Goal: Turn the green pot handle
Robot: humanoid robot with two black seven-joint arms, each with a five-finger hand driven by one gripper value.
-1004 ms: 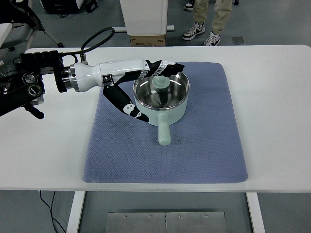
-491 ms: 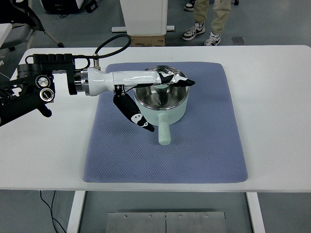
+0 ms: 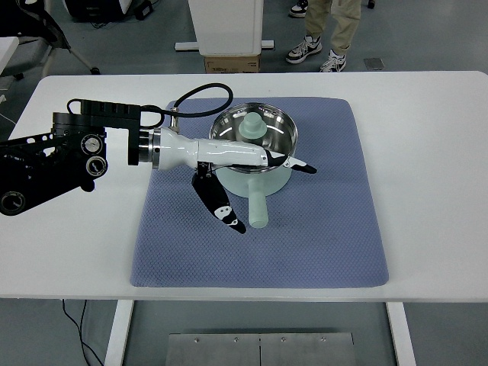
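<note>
We see one green pot (image 3: pixel 255 152) on one blue mat (image 3: pixel 320 229), its handle (image 3: pixel 258 207) toward the tabletop's near edge; one left hand (image 3: pixel 244 171) lies open across it.

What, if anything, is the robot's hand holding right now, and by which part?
Nothing. The left hand lies open across the near rim of the green pot, thumb down beside the handle, unclosed.

You see the pot (image 3: pixel 254 149) on the mat (image 3: pixel 320 229), which lies on the tabletop (image 3: pixel 435 191). Its handle (image 3: pixel 258 208) points toward you. The left robot hand (image 3: pixel 252 171) reaches across the pot's near side.
</note>
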